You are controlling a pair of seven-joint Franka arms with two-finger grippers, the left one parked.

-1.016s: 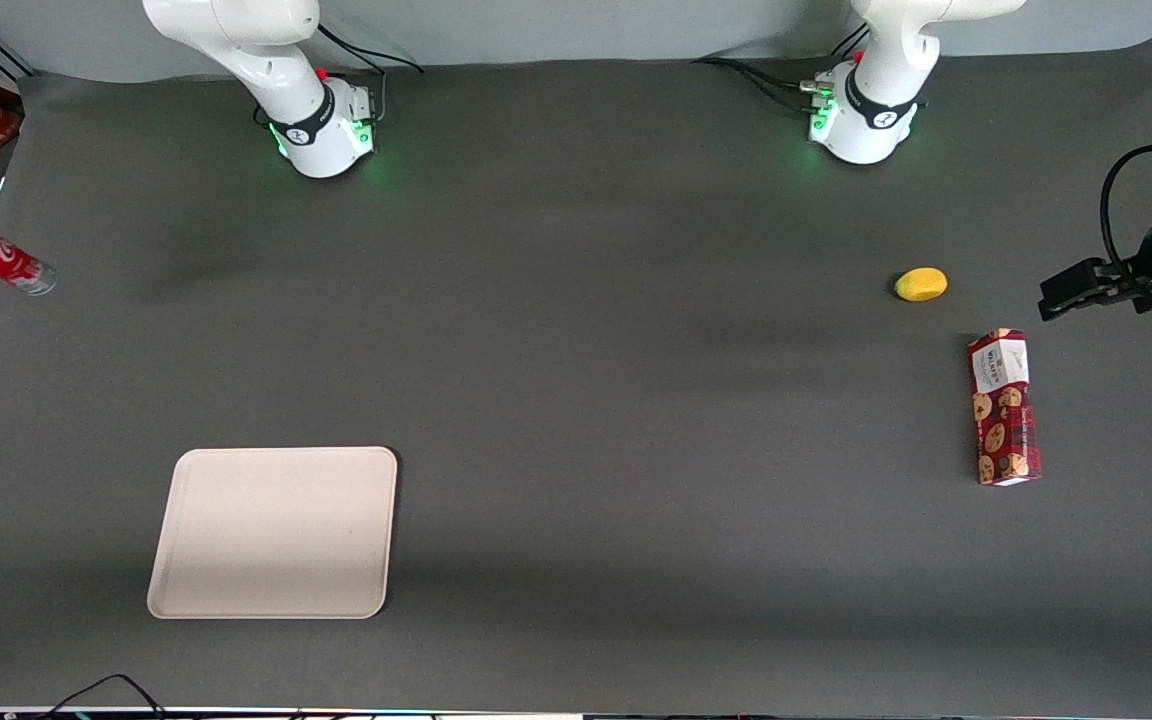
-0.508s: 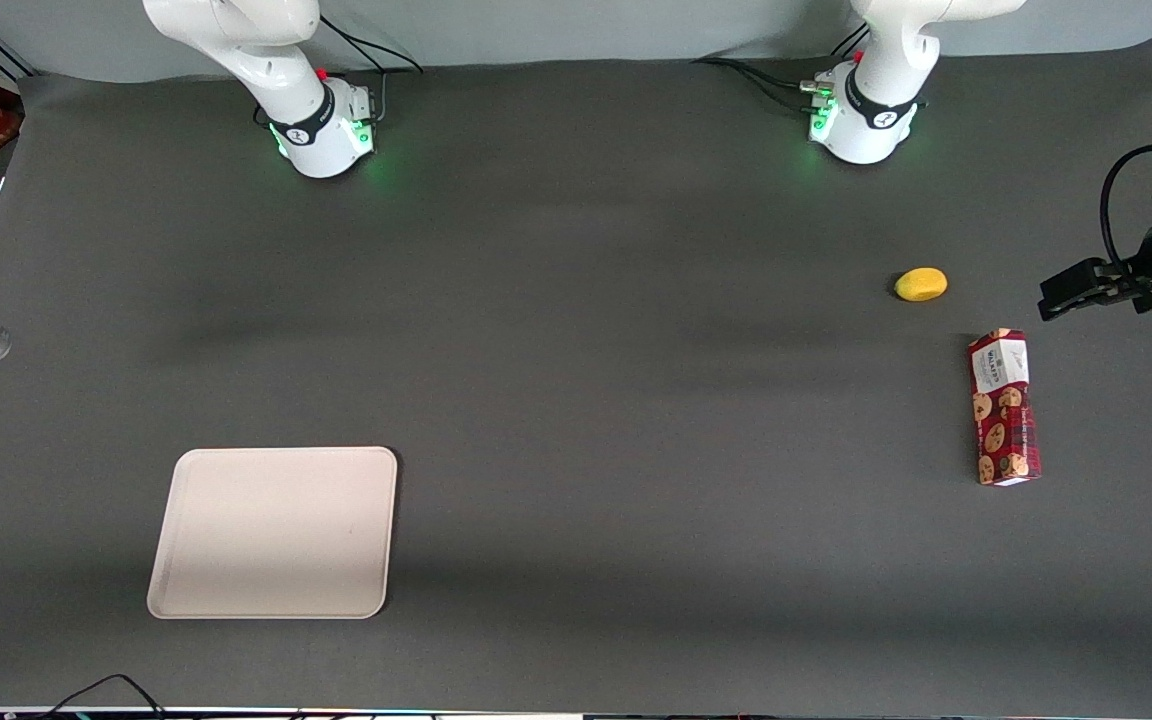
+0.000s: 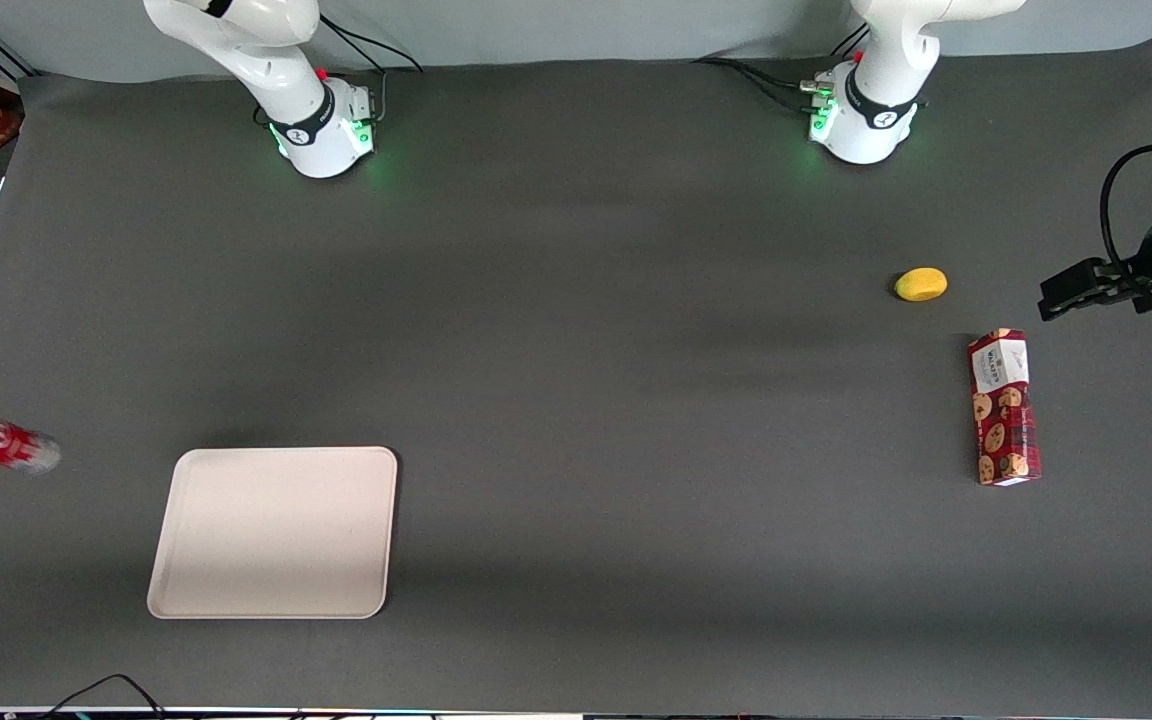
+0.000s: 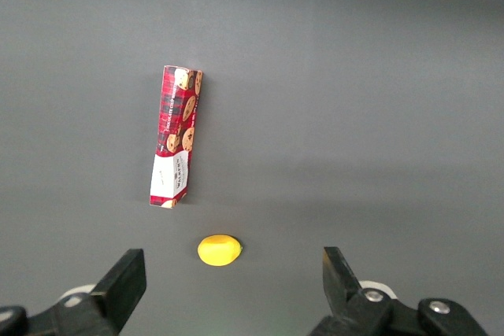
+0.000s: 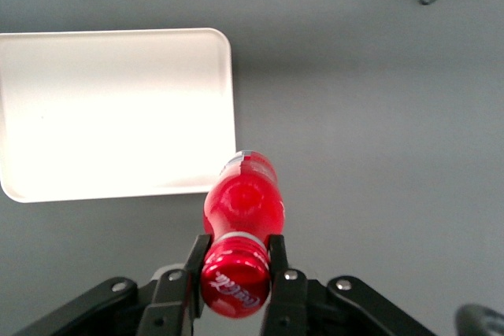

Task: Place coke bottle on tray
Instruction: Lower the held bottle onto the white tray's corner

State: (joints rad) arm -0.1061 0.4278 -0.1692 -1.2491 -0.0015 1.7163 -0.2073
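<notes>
The gripper (image 5: 236,261) hangs in the air at the working arm's end of the tabletop, its two black fingers (image 5: 194,261) clamped on the neck of the coke bottle (image 5: 242,222) just under the red cap. The bottle is slim and red, with white script lettering on its side and on the cap, and a clear, silvery base; in the front view it shows tilted at the very edge of the table (image 3: 576,400), base pointing toward the tray (image 3: 274,532) and cap end cut off by the picture's border. Seen from the wrist, the bottle's base (image 5: 246,161) hangs off the tray, just beside the rim near one rounded corner. The tray is a flat, off-white rectangle with a low raised rim, lying near the table's front edge and bare inside. Toward the parked arm's end lie a small yellow lemon (image 3: 921,284) and a red cookie box (image 3: 1003,407), the box nearer the front camera, the two close but apart.
</notes>
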